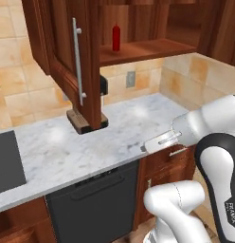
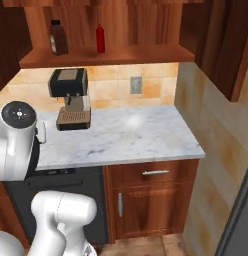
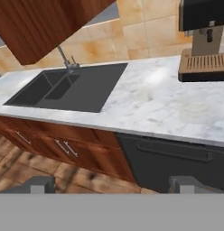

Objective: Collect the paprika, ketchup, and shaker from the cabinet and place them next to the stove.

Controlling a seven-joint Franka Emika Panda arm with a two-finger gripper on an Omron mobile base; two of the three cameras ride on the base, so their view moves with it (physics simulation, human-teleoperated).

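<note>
The cabinet [image 2: 121, 56] stands open above the counter. On its shelf the dark brown paprika [image 2: 58, 38] stands at the left, and the slim red ketchup [image 2: 100, 39] stands a little to its right. In the left base view the ketchup [image 1: 116, 38] shows on the same shelf [image 1: 148, 49]. My gripper [image 3: 114, 185] is open, its fingertips [image 3: 41, 184] wide apart with nothing between them. It hangs in front of the counter's edge, well below the shelf, and looks at the sink and counter. The shaker and the stove are out of view.
The open cabinet door [image 1: 67, 57] with a metal bar handle hangs out over the marble counter [image 1: 124, 128]. A coffee machine [image 2: 71, 97] stands under the shelf. A dark sink [image 3: 68, 85] lies to the left and a dishwasher [image 1: 95, 199] sits below the counter.
</note>
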